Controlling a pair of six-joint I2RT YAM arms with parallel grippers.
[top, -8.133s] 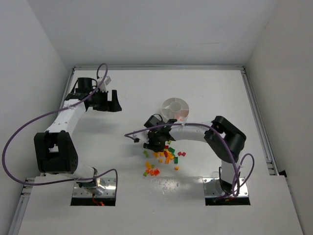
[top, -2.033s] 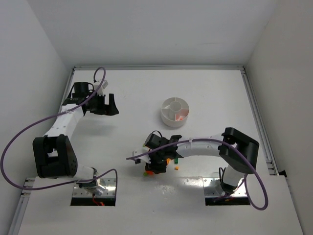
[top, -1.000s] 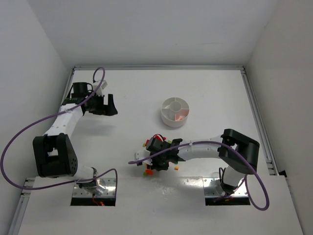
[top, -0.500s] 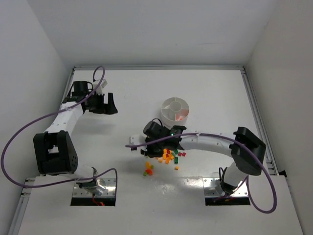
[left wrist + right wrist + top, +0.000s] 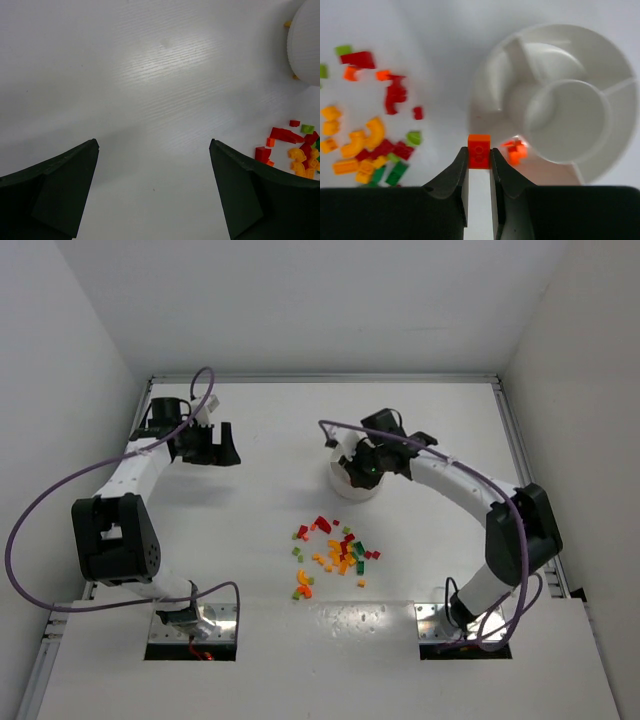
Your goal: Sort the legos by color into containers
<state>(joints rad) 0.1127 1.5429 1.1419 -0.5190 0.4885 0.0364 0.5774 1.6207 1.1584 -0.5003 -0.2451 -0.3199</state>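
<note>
The right hand (image 5: 479, 156) was clamped on one orange brick (image 5: 479, 148), its fingers pressed against the brick's two sides; it hung over the near rim of the white dish (image 5: 560, 28), just beside a wedge compartment holding a few orange pieces (image 5: 515, 150); the loose legos (image 5: 338, 554) lay scattered on the table (image 5: 250, 520), apart from the dish; the left hand (image 5: 153, 145) hovered over bare table with its fingers wide apart, holding nothing.
</note>
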